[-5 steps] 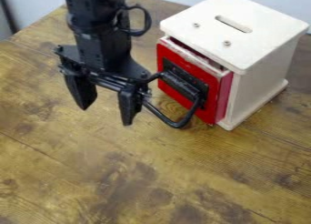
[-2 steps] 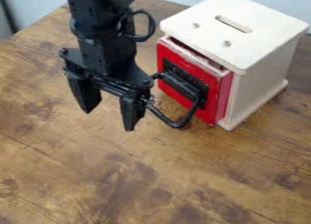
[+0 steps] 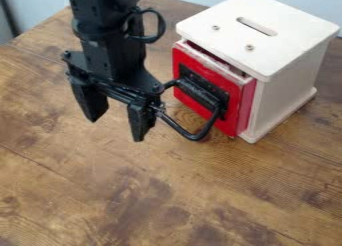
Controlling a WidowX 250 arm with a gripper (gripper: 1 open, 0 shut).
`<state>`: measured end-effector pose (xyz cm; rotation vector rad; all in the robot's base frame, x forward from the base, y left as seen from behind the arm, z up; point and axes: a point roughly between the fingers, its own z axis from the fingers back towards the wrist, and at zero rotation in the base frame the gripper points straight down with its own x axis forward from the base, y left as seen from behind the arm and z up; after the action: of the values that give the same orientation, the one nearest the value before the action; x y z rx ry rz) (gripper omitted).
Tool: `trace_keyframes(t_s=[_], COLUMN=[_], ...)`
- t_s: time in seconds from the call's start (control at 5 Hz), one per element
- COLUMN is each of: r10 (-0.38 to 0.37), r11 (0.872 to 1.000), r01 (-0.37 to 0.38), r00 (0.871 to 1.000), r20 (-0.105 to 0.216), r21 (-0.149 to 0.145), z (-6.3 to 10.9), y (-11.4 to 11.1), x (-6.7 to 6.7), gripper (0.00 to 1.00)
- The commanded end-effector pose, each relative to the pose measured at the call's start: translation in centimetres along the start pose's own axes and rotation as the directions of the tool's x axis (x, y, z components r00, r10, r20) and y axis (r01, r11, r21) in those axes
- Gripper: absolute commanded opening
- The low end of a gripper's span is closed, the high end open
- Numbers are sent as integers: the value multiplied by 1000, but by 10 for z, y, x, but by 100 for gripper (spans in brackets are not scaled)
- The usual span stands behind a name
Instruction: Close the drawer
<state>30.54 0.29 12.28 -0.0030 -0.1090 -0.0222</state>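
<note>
Fingers of the gripper (image 3: pixel 112 108), spread apart and empty, hang just in front of the drawer's loop handle (image 3: pixel 191 115), and behind it the drawer (image 3: pixel 207 90) sits slightly out of the cream-white box (image 3: pixel 274 65), so an off-centre push could skew and jam it.

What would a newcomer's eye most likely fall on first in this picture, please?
Probably the red drawer, bright against its cream box at the upper right, with the black loop handle jutting toward the middle. Next, the black gripper at the left, fingers spread and pointing down over the wooden table, just beside the handle.
</note>
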Motion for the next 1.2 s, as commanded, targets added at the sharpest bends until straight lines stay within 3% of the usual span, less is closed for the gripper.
trace_keyframes(t_s=[0.0,0.2,1.0], r10=[22,28,15], r11=[1000,1000,1000], r01=[-22,-29,-16], r00=[999,999,997], r20=[47,41,71], r21=[7,8,7], z=[15,17,29], y=[8,6,-4], x=[3,0,0], gripper=[100,100,100])
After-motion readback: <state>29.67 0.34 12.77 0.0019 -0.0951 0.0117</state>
